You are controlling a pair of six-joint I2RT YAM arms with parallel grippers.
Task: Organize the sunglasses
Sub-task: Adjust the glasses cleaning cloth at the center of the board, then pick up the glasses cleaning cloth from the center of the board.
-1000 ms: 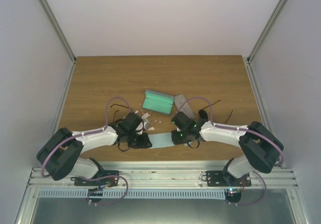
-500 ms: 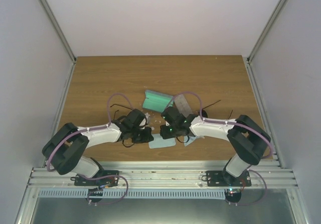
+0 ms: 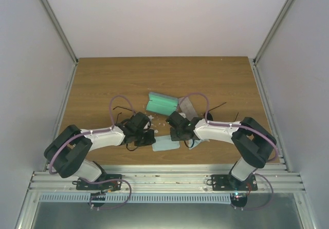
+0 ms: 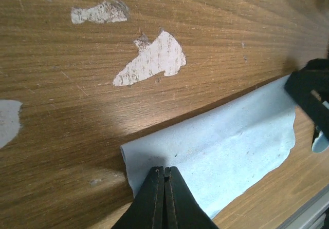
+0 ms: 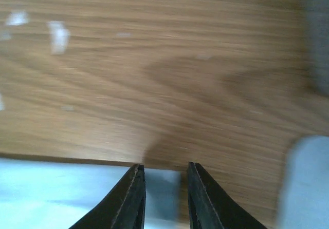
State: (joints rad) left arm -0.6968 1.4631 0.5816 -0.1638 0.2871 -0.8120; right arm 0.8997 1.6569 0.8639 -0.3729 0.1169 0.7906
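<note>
Left end effector [image 4: 164,173] closed at edge of blue cloth [image 4: 231,136]. Right end effector [image 5: 164,170] slightly open, cloth below it.

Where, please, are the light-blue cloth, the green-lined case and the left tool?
light-blue cloth [image 4: 226,136]: left wrist view, its lower right.
green-lined case [image 3: 162,103]: top external view, green lining.
left tool [image 4: 164,170]: left wrist view, between its shut fingertips.

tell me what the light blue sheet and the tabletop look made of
The light blue sheet looks like thin soft fabric, probably a microfibre cloth: it is matte and limp, with a curled edge. The tabletop looks like wood-grain board, perhaps laminate or veneer, with a slight sheen. Pale patches suggest the top layer has chipped away.
</note>
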